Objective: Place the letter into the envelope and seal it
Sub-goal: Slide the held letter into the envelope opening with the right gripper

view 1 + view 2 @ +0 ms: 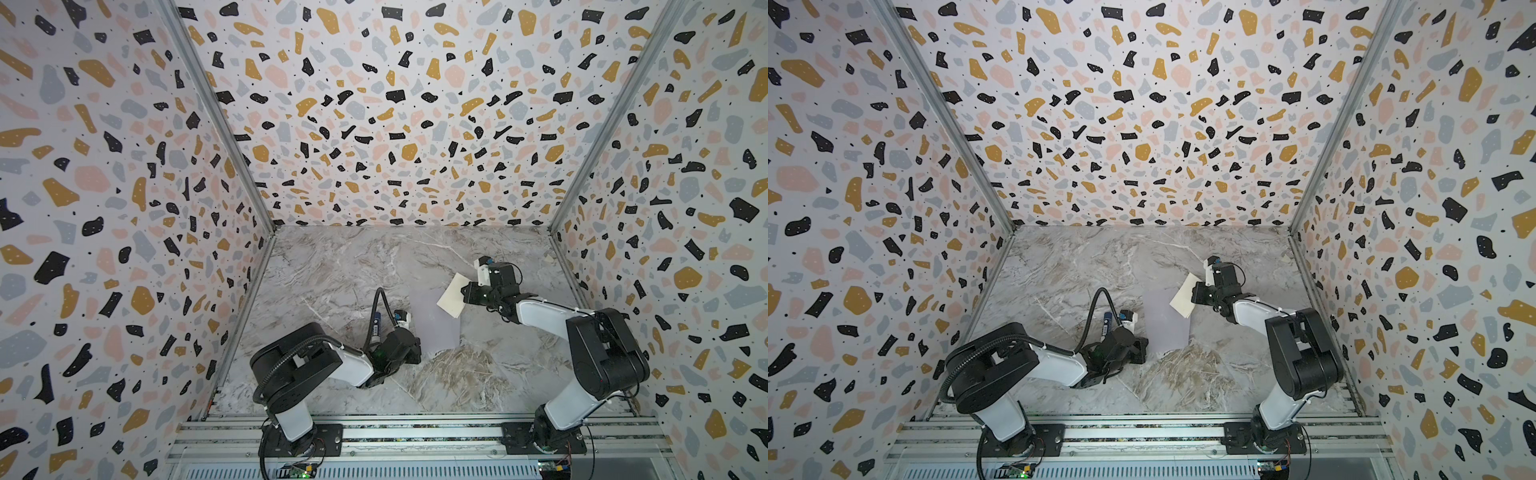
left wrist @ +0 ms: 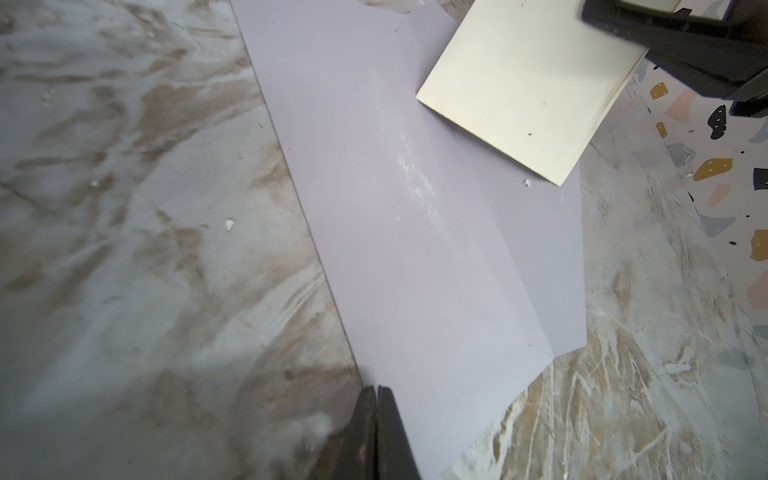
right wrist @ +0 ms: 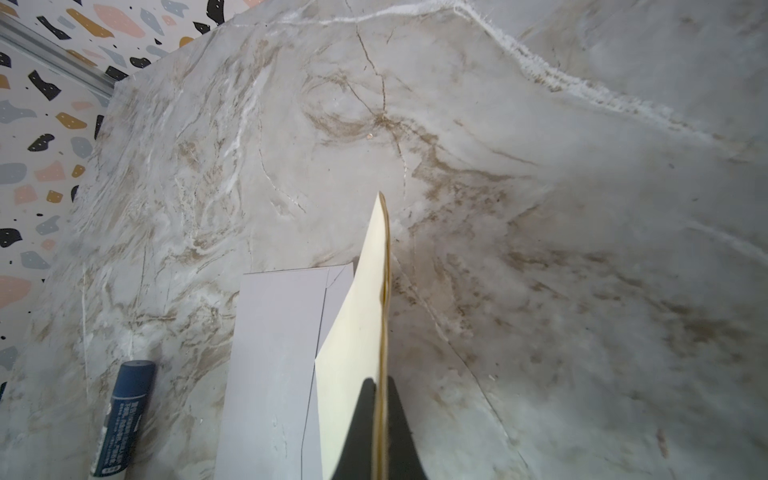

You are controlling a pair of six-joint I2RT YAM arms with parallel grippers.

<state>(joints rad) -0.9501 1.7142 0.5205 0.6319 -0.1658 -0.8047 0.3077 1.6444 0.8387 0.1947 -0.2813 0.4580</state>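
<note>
1 letter [image 1: 451,300] hangs pinched in the right gripper [image 3: 380,384], tilted over the far right corner of the envelope [image 1: 434,328], which lies flat on the table [image 1: 332,270]. At the envelope's near corner, the left gripper [image 2: 376,399] has its fingers pressed together. Print on the blue glue stick [image 3: 120,419] is too small to read.

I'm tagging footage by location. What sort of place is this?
Probably a purpose-built robot test cell, not a home or office: left arm and right arm bolted to an aluminium rail, with terrazzo-print panels boxing in a marble-look tabletop.
</note>
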